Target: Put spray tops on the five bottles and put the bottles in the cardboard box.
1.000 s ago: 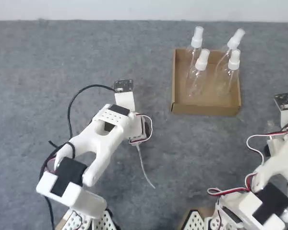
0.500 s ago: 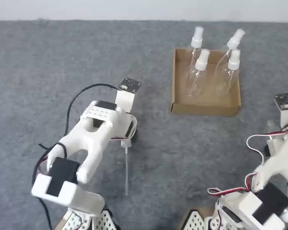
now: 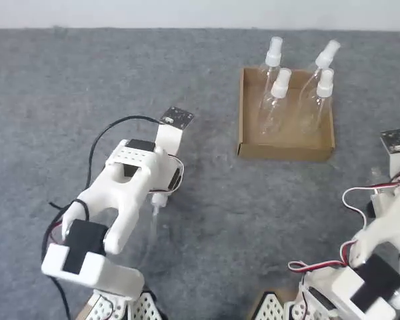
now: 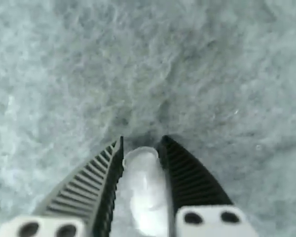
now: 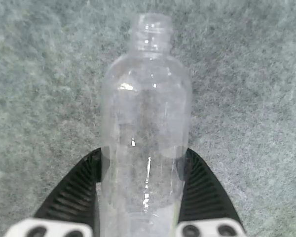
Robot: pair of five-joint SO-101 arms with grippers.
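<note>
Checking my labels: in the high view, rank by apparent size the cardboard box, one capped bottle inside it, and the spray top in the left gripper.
1. cardboard box
2. capped bottle
3. spray top, a close call since its faint tube is long

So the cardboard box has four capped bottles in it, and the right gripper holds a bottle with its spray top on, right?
Not quite: the open bottle in the right gripper has a bare neck, no spray top, as the right wrist view shows. The cardboard box does hold four capped bottles.
</note>
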